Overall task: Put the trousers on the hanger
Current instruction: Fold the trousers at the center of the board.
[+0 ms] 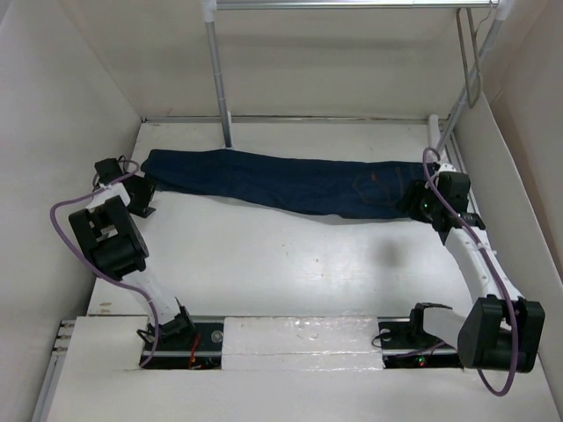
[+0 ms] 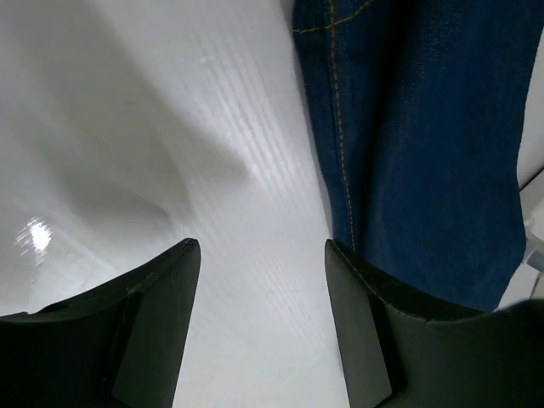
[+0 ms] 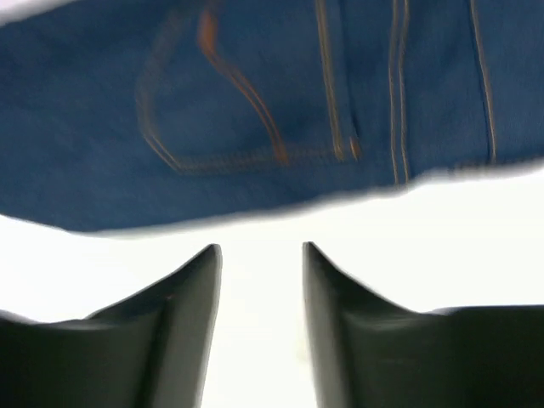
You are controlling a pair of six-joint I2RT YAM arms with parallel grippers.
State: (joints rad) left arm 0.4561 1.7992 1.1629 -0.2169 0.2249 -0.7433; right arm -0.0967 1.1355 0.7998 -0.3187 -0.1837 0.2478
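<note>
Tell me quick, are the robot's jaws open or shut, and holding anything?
Left gripper: jaws open, holding nothing, trousers beside it.
Right gripper: jaws open, holding nothing, trousers just ahead.

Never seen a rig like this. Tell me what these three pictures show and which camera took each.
Two robot arms are bolted at the near edge of a white table. The wide picture comes from a fixed camera above and behind them. The other two come from a camera on each wrist, looking past that arm's own two fingers. Dark blue trousers lie stretched out across the table. The left end effector sits at their left end, and the right end effector is at the waist end, by the pocket stitching. Both stand open and hold nothing. A thin wire hanger hangs from the rail at the top right.
</note>
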